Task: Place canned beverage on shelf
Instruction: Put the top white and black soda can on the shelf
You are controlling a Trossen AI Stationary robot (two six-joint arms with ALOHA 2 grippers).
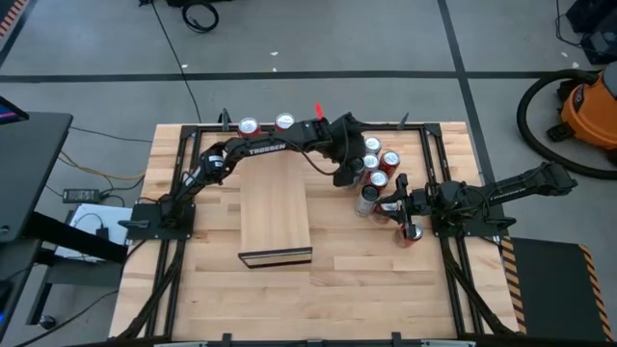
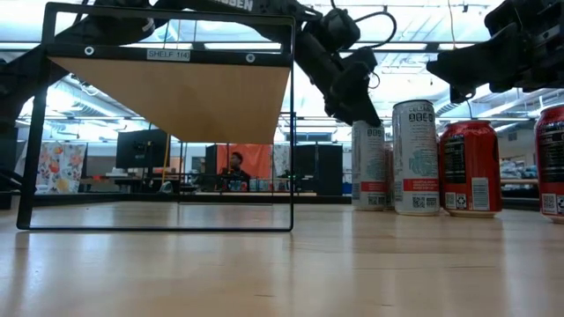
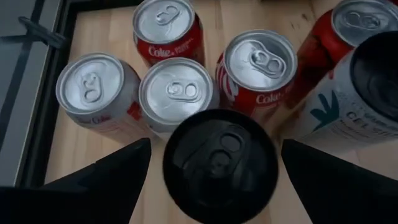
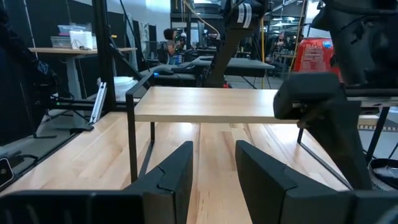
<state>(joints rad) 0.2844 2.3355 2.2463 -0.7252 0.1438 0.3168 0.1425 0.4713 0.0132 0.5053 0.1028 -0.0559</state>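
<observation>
The shelf (image 1: 275, 212) is a pale wood slab on a thin black frame at the table's middle (image 2: 176, 88). Right of it stands a cluster of cans (image 1: 378, 169): red cola cans (image 3: 258, 65), silver ones (image 3: 177, 93), a white tall one (image 3: 348, 106) and a black-topped can (image 3: 221, 165). My left gripper (image 3: 216, 146) hovers open over the cluster, slanting down, its fingers (image 3: 118, 177) on either side of the black-topped can without touching it. My right gripper (image 4: 213, 155) waits level at the table's right (image 1: 395, 204), fingers a little apart with nothing between them.
Two more cans (image 1: 266, 123) stand on the shelf's far end. One can (image 1: 412, 234) stands just near of my right gripper. Black frame rails (image 1: 429, 145) run along the table's sides. Bare wood lies on the near half of the table (image 1: 318, 299).
</observation>
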